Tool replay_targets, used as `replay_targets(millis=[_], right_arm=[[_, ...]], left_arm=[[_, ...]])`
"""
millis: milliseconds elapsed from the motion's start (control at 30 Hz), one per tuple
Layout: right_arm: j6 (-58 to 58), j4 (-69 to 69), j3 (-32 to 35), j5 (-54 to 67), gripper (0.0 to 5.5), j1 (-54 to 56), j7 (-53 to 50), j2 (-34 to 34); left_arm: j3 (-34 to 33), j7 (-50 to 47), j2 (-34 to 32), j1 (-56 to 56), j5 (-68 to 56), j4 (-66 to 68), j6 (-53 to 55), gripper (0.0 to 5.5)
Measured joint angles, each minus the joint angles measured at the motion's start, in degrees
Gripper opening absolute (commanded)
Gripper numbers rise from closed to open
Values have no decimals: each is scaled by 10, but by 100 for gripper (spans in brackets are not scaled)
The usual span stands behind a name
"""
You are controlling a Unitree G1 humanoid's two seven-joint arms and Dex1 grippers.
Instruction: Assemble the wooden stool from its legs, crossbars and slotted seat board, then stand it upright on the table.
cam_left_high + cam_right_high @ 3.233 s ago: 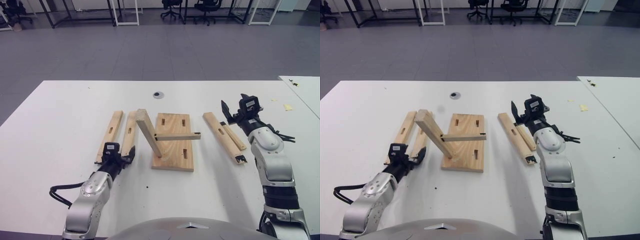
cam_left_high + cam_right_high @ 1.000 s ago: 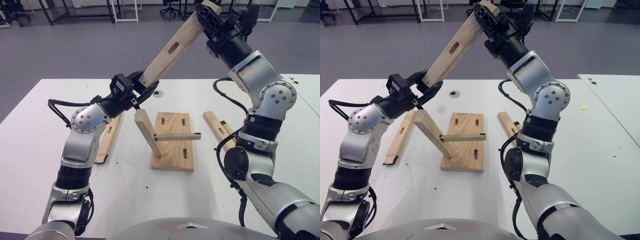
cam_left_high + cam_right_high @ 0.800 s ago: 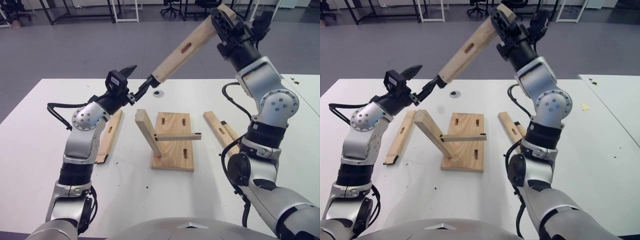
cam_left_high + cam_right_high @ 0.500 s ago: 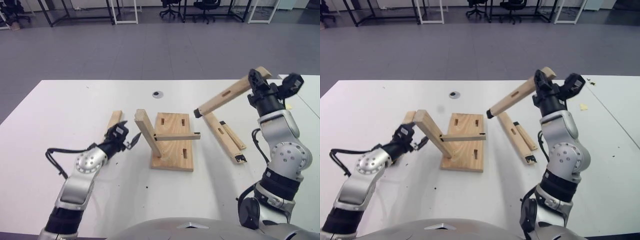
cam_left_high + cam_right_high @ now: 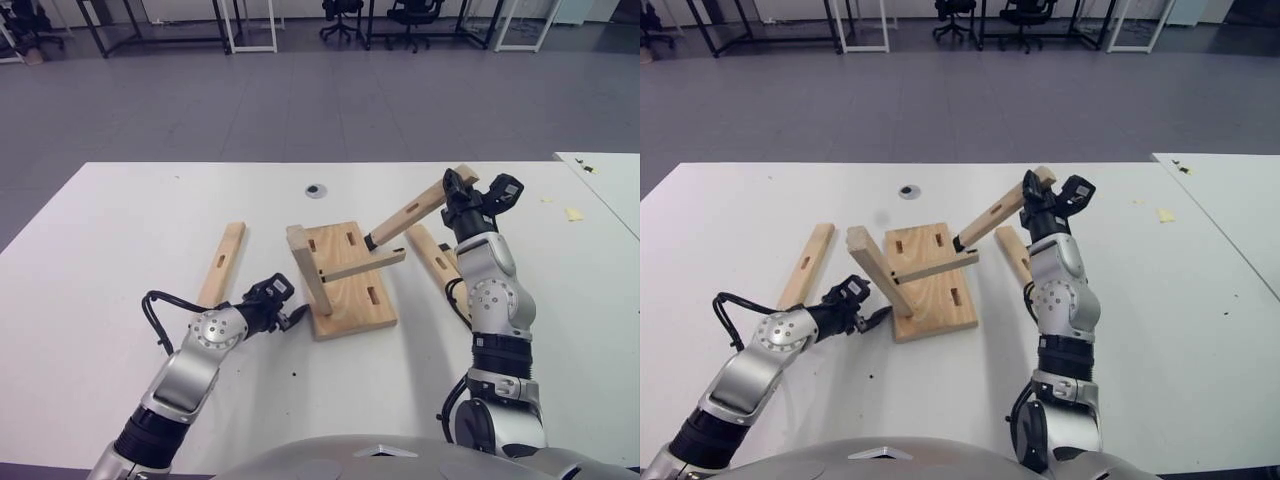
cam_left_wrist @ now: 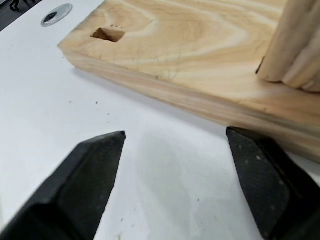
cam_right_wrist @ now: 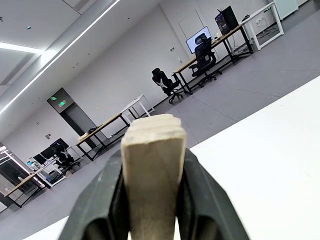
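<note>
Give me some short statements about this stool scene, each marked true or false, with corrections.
The right gripper is shut on a wooden leg. True.
A slanted leg stands in the seat board. True.
The left gripper is shut on the seat board. False: it is open, beside it.
The seat board stands on edge. False: it lies flat on the table.
A loose leg lies on the table left of the seat board. True.

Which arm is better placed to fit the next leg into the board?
Right: the right tool grips a leg angled down over the board. The left tool is open, empty.
</note>
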State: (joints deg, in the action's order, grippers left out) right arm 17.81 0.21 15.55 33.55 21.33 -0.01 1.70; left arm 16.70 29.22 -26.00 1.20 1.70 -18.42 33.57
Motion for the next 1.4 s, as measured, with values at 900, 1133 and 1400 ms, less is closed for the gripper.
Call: replay_targets(millis=[900, 1133, 1400], right_arm=[[232, -415, 26, 384, 101, -217, -263, 151], [177, -426, -37, 267, 101, -241, -179, 156], [173, -412, -83, 203, 101, -216, -152, 156]], left_arm=[[-216, -139, 160, -75, -346, -266, 21, 372], [-171, -133, 135, -75, -312, -247, -19, 372], [-140, -122, 108, -67, -281, -238, -67, 372]])
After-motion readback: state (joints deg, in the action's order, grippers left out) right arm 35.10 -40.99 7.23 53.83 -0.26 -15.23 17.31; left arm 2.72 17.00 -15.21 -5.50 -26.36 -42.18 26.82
